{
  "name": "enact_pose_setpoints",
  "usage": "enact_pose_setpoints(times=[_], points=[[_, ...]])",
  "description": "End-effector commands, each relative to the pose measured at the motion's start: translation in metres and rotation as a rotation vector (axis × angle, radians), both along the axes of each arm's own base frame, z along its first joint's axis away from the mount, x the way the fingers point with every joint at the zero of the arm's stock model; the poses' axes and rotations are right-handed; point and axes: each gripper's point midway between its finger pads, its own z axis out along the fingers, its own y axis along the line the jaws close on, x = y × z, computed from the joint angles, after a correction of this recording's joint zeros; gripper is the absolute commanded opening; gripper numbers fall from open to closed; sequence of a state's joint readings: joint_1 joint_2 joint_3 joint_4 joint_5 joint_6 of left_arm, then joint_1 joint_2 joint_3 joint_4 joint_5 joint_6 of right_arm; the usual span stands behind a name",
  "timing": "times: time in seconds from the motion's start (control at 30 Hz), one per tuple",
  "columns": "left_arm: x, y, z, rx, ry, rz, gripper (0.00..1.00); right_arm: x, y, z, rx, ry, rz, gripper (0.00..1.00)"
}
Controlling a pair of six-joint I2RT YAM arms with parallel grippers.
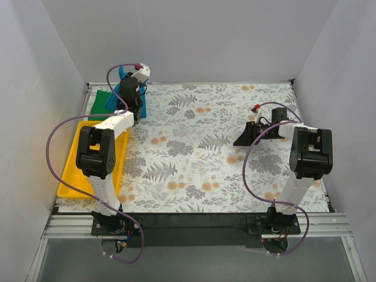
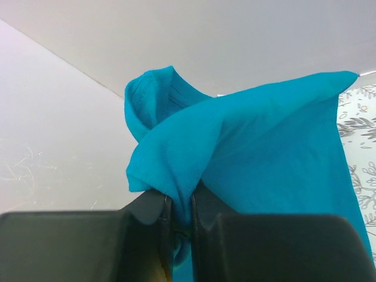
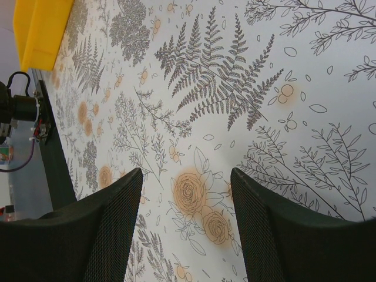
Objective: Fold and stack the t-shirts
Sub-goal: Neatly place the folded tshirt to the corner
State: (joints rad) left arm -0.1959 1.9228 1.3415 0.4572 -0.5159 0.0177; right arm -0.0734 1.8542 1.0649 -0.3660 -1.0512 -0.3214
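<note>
Pinching a bunched fold of the teal-blue t-shirt (image 2: 264, 153), my left hand (image 2: 181, 202) is clenched on it above the table's (image 1: 194, 158) far-left corner. The green t-shirt (image 1: 101, 101) lies just beside it, perhaps touching. My right hand (image 3: 187, 176) hangs released, well apart.

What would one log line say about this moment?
left fingers: shut on teal shirt | right fingers: open, empty | green shirt: far left corner
</note>
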Motion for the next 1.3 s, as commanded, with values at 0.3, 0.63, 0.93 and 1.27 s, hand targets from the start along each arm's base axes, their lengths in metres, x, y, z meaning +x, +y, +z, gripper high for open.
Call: enact_pose_setpoints(times=[0.3, 0.63, 0.93, 1.27], points=[[0.015, 0.023, 0.023, -0.072, -0.115, 0.051, 0.00, 0.007, -0.001, 0.008, 0.028, -0.025, 0.009, 0.68], [0.024, 0.030, -0.001, -0.085, -0.089, 0.061, 0.00, 0.007, -0.002, 0.005, 0.028, -0.013, 0.005, 0.68], [0.032, 0.051, -0.019, -0.108, -0.079, 0.093, 0.00, 0.006, -0.002, 0.003, 0.029, -0.002, 0.004, 0.68], [0.027, 0.127, -0.003, -0.239, -0.261, 0.432, 0.90, 0.004, -0.002, 0.006, 0.026, -0.005, 0.003, 0.68]])
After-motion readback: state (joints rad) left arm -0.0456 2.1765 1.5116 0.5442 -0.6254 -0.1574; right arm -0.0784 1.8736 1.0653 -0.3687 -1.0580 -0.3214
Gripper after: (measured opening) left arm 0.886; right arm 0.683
